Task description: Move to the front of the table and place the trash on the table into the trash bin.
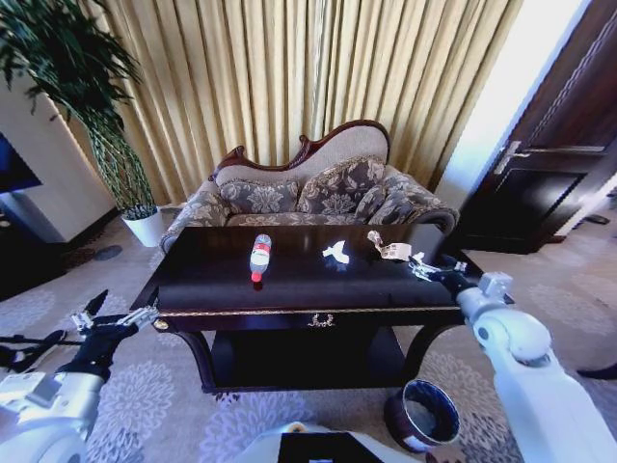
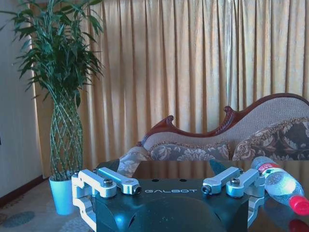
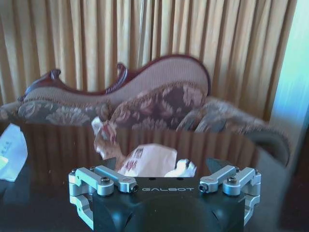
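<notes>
Sofa (image 1: 308, 188) at 12 o'clock, before gold curtains (image 1: 289, 77); potted plant (image 1: 96, 125) at 10 o'clock; dark door (image 1: 559, 164), apparently closed, at 2 o'clock.

"GALBOT" in pale caps on black housing of left gripper (image 2: 170, 180), between the two finger linkages. Same "GALBOT" on black housing of right gripper (image 3: 166, 178). Red label on bottle (image 2: 281, 183): print too small, unreadable. Beige wrapper (image 3: 147, 160) w/ small printed patch, illegible. White label on trash bin (image 1: 415, 443): can't read.
</notes>
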Tool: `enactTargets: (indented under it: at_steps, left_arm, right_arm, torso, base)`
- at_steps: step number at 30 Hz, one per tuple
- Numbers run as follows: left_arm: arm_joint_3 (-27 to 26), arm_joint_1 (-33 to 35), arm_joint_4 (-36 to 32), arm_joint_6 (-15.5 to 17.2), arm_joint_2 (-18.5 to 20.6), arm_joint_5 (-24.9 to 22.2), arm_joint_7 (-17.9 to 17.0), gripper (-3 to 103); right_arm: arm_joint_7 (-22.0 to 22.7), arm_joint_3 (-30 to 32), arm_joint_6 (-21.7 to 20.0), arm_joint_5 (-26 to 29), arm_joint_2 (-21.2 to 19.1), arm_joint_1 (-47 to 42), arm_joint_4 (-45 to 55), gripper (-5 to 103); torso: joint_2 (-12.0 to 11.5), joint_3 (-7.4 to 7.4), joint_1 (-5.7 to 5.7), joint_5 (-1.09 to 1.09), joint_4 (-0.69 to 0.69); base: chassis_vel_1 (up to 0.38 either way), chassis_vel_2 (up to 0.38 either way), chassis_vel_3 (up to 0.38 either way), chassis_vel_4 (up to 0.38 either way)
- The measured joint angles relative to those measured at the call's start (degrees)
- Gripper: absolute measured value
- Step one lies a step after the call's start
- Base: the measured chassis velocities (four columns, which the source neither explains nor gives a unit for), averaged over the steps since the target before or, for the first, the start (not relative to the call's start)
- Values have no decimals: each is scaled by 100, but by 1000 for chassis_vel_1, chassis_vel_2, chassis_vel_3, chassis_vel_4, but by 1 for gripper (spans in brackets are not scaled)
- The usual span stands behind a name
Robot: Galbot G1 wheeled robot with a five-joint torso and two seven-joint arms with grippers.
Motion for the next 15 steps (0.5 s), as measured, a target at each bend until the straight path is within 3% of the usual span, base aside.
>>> enactTargets:
  at_steps: [5, 15]
  left_arm:
    - [43, -48, 0, 78, 20, -30, -2, 100]
    - [36, -121, 0, 129, 94, -229, -91, 100]
  right_arm:
    - [230, -357, -153, 308, -180, 273, -311, 100]
    - [375, -862, -199, 332, -155, 773, -826, 100]
  torso:
    - [0, 0, 0, -1, 0]
    - [0, 0, 0, -1, 0]
  base:
    - [0, 0, 0, 0]
    - [0, 0, 0, 0]
